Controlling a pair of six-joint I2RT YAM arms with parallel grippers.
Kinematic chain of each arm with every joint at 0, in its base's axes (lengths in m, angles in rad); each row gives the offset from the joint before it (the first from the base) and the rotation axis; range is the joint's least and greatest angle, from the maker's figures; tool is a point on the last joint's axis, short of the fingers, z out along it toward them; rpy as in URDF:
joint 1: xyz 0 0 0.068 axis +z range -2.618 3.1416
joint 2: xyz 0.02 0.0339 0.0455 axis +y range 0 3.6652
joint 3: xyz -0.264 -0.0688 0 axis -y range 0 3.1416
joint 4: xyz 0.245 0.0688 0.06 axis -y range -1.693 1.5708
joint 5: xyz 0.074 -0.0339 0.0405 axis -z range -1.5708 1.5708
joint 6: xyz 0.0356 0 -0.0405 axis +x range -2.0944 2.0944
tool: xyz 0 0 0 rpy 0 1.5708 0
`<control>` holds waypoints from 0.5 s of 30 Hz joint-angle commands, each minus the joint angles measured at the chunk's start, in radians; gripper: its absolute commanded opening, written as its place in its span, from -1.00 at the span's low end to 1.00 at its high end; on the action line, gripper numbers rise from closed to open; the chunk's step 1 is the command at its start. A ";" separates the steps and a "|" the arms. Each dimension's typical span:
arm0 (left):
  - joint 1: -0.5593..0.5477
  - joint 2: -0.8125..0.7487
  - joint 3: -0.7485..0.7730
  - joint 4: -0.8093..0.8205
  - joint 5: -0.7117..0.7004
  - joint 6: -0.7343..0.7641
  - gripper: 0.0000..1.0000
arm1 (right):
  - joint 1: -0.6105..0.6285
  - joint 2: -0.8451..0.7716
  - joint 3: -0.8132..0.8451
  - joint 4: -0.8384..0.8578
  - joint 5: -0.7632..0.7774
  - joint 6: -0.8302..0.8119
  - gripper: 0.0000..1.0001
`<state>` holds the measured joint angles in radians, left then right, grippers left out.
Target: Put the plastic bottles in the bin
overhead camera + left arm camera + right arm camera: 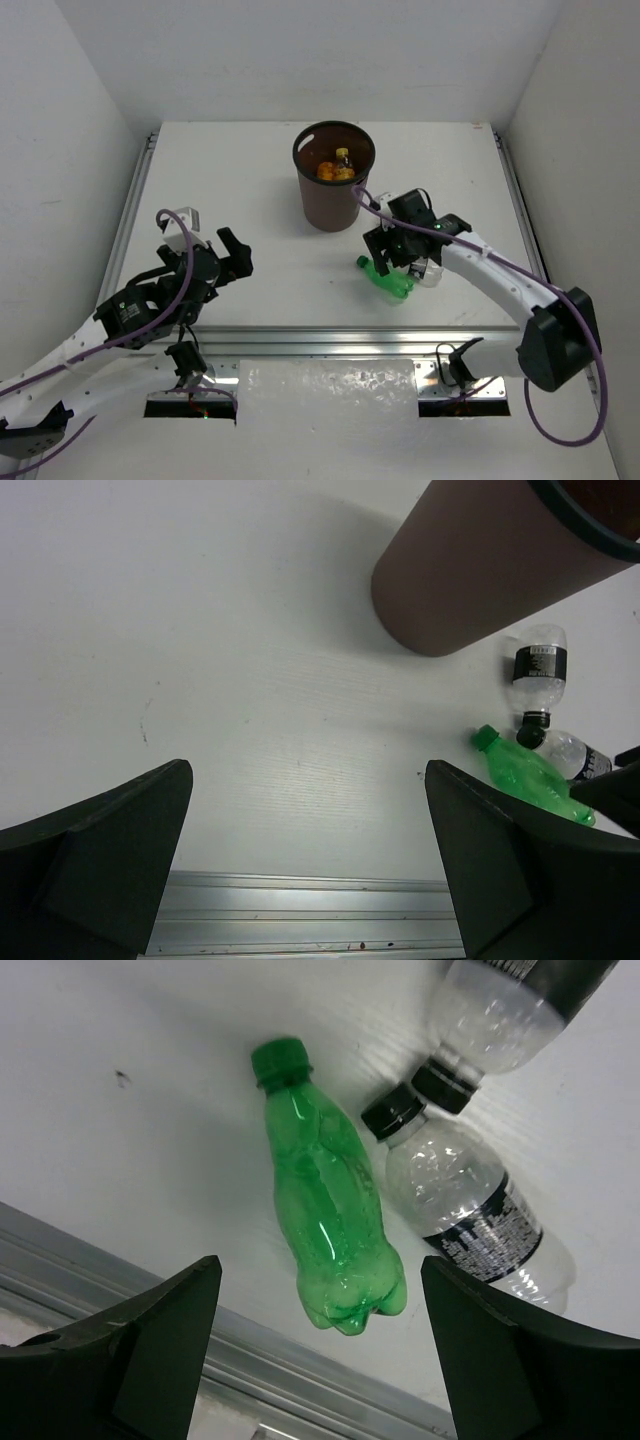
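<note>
The dark brown bin stands at the table's back middle, with orange bottles and a yellow-capped bottle inside. It also shows in the left wrist view. A green bottle lies on its side near the front rail, also seen from above and in the left wrist view. Two clear bottles with black labels lie beside it. My right gripper is open, hovering above the green bottle's base. My left gripper is open and empty, left of the bin.
An aluminium rail runs along the table's front edge, close to the green bottle. White walls enclose the table on the left, right and back. Purple cables trail along both arms.
</note>
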<state>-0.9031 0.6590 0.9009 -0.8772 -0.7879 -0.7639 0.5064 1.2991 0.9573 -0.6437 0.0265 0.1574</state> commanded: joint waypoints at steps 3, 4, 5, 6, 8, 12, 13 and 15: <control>0.007 -0.022 0.003 0.032 0.009 0.017 0.99 | 0.004 0.072 -0.045 0.064 0.003 -0.021 0.60; 0.007 -0.024 0.003 0.033 0.009 0.018 0.99 | 0.004 0.081 -0.055 0.071 0.001 -0.024 0.59; 0.007 -0.022 0.004 0.034 0.010 0.018 0.99 | 0.004 0.092 -0.060 0.082 -0.006 -0.025 0.58; 0.007 -0.021 0.003 0.035 0.010 0.020 0.99 | 0.004 0.110 -0.071 0.088 -0.011 -0.024 0.56; 0.007 -0.018 0.004 0.035 0.012 0.021 0.99 | 0.004 0.129 -0.083 0.107 -0.023 -0.021 0.52; 0.007 -0.013 0.004 0.037 0.013 0.023 0.99 | 0.014 0.167 -0.129 0.160 -0.023 -0.021 0.48; 0.007 -0.013 0.004 0.037 0.013 0.023 0.99 | 0.015 0.173 -0.135 0.179 -0.017 -0.021 0.47; 0.007 -0.010 0.004 0.038 0.015 0.025 0.99 | 0.035 0.199 -0.150 0.199 0.010 -0.022 0.46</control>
<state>-0.9031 0.6434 0.9009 -0.8742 -0.7765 -0.7559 0.5175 1.4757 0.8230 -0.5220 0.0204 0.1452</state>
